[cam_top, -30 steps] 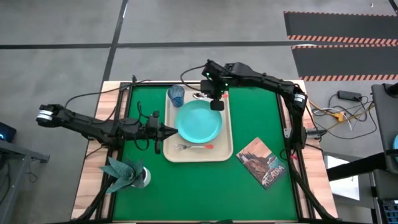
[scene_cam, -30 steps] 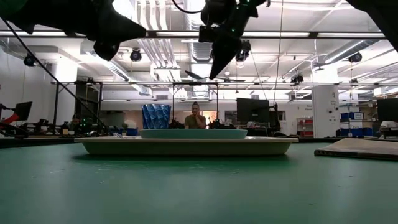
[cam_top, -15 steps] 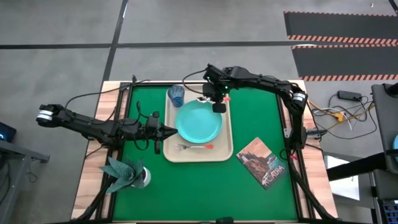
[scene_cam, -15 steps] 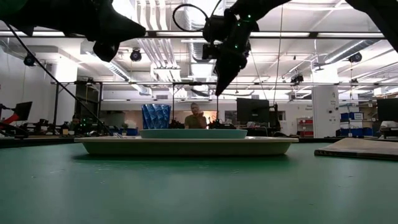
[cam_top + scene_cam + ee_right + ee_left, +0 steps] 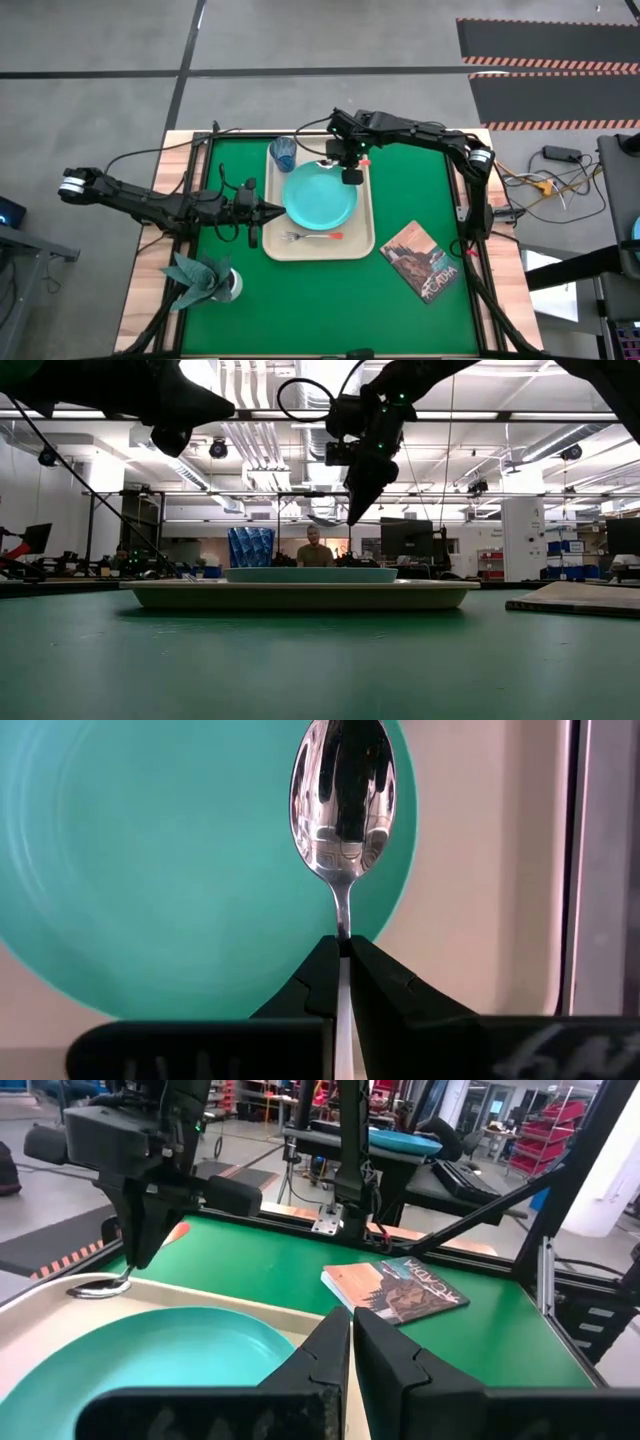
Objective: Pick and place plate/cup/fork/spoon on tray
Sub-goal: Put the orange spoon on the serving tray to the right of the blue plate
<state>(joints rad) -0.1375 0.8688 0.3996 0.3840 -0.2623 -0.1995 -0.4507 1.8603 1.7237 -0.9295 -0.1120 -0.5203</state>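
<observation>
The beige tray [image 5: 365, 225] lies mid-table. On it rest the turquoise plate [image 5: 318, 195], the dark-blue cup [image 5: 283, 152] upright at its far left corner, and the fork [image 5: 312, 236] flat at its near end. My right gripper [image 5: 347, 172] hangs over the tray's far right part, well above it in the low view [image 5: 355, 510], shut on the silver spoon [image 5: 343, 805]. My left gripper [image 5: 275, 211] is shut and empty beside the tray's left rim, raised above the table; its fingers meet in the left wrist view [image 5: 352, 1320]. My right gripper pinches the spoon's thin neck [image 5: 344, 925] just behind the bowl between its two fingers. The fingers slant down from the table's right and cross the spoon. The bowl [image 5: 343, 805] sticks out beside the fingertips over the plate's edge, lifted clear of plate and tray.
A brown picture-covered book [image 5: 425, 260] lies near right of the tray. A pale pot with a teal-leaved plant [image 5: 205, 278] stands at the near left. Green mat [image 5: 420, 190] lies bare right of the tray. A person [image 5: 314, 548] sits in the room beyond the table.
My right gripper has gone down and a little toward the table's near edge with the spoon, and now hangs closer above the plate's far edge. The spoon stays clear of the tray. My left gripper has kept still.
</observation>
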